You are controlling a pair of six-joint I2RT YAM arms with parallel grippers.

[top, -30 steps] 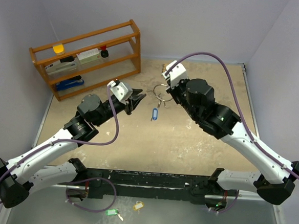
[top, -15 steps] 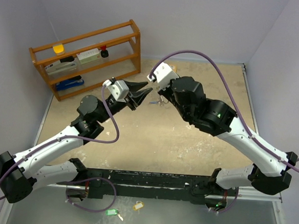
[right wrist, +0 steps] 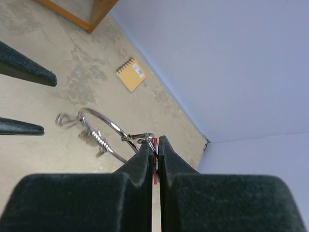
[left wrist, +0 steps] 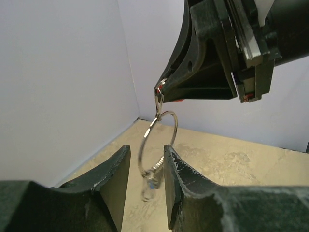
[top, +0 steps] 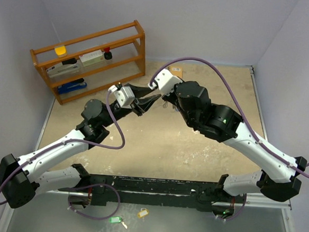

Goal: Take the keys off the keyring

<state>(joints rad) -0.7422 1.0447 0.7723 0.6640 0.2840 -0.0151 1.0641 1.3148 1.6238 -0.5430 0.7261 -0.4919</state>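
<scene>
Silver keyring (left wrist: 175, 129) dangles above the table (top: 194, 148) from the metal end (right wrist: 155, 162) that our right gripper (right wrist: 155, 145) clamps, and our left gripper (left wrist: 146, 154) hovers jaws apart just beside it.

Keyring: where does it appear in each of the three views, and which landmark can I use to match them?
Top external: the keyring is near the centre, above the middle, small and partly hidden beside the right end effector.
Left wrist: the keyring is in the centre, hanging from that end effector's tip.
Right wrist: the keyring is left of centre, at the shut fingertips.
Shared landmark: the right end effector gripping it.
</scene>
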